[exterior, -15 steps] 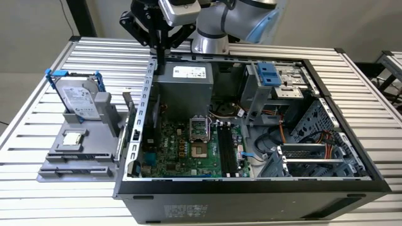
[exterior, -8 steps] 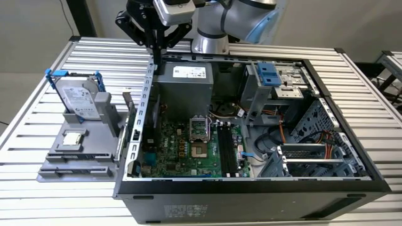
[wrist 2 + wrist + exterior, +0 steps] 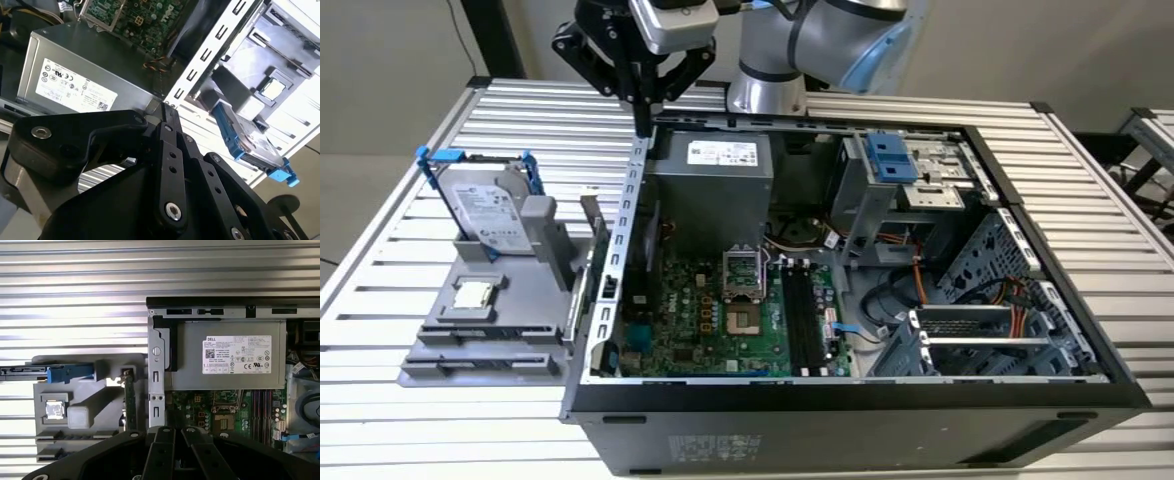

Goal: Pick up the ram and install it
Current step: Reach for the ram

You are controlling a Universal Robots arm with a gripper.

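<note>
The ram [image 3: 130, 402] is a narrow stick standing on edge in the grey holder [image 3: 90, 405], just outside the computer case's side wall; in the exterior view the ram [image 3: 596, 245] is at the holder's near side. My gripper [image 3: 644, 118] hangs above the case's far corner on the exterior view's left, well above the ram and touching nothing. Its black fingers are shut together with nothing between them, as the gripper [image 3: 175, 430] also shows in the first wrist view. The black memory slots [image 3: 803, 315] lie on the motherboard inside the case.
The open case [image 3: 854, 395] lies on a slatted metal table [image 3: 400, 420]. The holder also carries a silver hard drive with a blue bracket [image 3: 487, 205] and a square chip [image 3: 474, 293]. A grey power supply [image 3: 710, 175] and a blue-tabbed drive cage [image 3: 907, 165] fill the case's far end.
</note>
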